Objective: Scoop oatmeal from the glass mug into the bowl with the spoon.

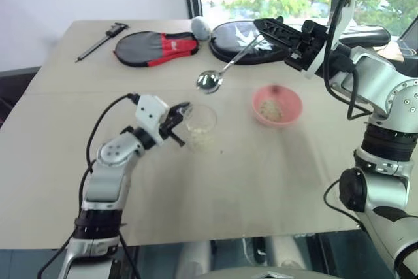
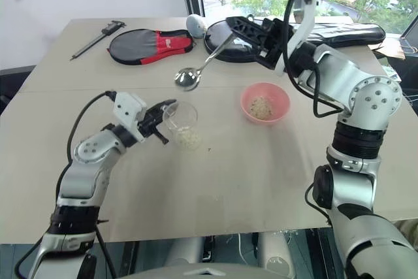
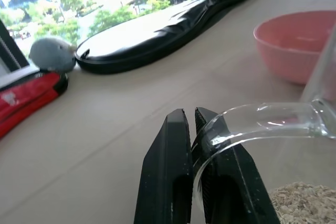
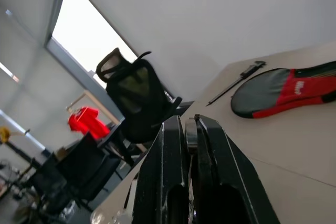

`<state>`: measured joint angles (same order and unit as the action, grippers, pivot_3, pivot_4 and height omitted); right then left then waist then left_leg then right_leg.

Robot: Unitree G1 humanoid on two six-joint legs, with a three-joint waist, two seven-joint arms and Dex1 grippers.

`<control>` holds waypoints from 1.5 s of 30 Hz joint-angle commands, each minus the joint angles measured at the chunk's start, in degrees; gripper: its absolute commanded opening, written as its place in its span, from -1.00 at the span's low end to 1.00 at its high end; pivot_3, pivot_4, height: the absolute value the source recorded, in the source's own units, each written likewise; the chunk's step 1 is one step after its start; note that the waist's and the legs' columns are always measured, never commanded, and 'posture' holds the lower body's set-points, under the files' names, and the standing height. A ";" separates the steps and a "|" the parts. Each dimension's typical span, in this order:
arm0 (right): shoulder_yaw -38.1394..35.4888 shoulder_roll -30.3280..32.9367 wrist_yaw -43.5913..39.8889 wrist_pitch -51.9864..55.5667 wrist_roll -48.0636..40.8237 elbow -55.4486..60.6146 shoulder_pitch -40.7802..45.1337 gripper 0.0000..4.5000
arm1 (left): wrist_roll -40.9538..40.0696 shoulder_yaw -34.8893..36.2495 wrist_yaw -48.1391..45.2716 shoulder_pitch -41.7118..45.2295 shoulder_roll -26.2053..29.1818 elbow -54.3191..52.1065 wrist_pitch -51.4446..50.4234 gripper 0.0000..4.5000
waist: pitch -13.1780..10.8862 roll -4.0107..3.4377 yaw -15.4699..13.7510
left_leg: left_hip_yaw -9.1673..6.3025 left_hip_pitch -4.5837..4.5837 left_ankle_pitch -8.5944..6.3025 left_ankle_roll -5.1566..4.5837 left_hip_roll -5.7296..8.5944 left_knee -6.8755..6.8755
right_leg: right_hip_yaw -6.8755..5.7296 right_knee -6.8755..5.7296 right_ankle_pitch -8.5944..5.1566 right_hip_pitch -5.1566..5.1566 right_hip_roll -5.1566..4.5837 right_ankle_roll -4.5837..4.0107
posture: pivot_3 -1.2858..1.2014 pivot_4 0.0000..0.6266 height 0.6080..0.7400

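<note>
My left gripper (image 1: 180, 119) is shut on the side handle of the glass mug (image 1: 200, 124); the left wrist view shows its fingers (image 3: 176, 145) pinching the clear handle (image 3: 247, 119). Oatmeal (image 1: 202, 139) lies in the mug's bottom. My right gripper (image 1: 262, 31) is shut on the handle end of the spoon (image 1: 209, 81). The spoon slants down to the left, its empty oval end hanging in the air above and behind the mug. To the right of the mug, the pink bowl (image 1: 291, 98) sits on the table with some oatmeal (image 1: 270, 112) in it.
Along the table's far side lie a dark caliper (image 1: 101, 38), a red and grey racket cover (image 1: 157, 48), a grey rounded object (image 1: 201, 27) and a black racket cover (image 1: 245, 38). The table's front edge (image 1: 215, 240) runs close below the arms.
</note>
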<state>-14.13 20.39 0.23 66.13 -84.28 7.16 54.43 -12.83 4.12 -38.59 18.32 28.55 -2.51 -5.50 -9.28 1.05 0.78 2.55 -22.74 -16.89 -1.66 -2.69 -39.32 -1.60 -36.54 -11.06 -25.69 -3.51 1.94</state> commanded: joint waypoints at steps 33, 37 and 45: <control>15.42 -8.06 -13.24 -2.36 33.76 11.13 -9.22 -1.00 | 2.51 -3.58 -5.44 9.04 -1.53 12.38 11.40 -0.96 | 0.00 0.01 -0.12 | -0.01 -0.05 0.02 0.04 0.00 -0.04 | -0.05 0.02 0.00 -0.01 -0.01 0.01 | 0.03 -0.52 1.00; 9.73 -8.29 -10.97 1.64 31.04 9.01 -6.39 -1.00 | 2.88 -3.96 -5.32 8.84 -1.85 13.03 12.31 -0.96 | 0.00 0.01 -0.19 | 0.00 -0.05 0.02 0.03 0.01 -0.09 | -0.05 0.00 0.00 0.00 -0.02 0.01 | 0.03 -0.52 1.00; 3.01 -7.33 -7.66 5.85 27.34 7.28 -3.45 -1.00 | 3.24 -4.44 -5.22 8.98 -2.76 14.45 13.54 -0.96 | 0.00 0.01 -0.14 | -0.01 -0.03 0.01 0.02 0.01 -0.08 | -0.04 -0.03 0.00 0.00 -0.02 0.01 | 0.03 -0.52 1.00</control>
<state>-8.02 12.72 -8.85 71.48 -55.52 13.71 48.90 -9.82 -0.09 -43.73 26.71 25.98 12.08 6.64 -9.28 1.05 0.64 2.55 -22.77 -16.88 -1.64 -2.68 -39.41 -1.64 -36.57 -11.05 -25.69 -3.53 1.95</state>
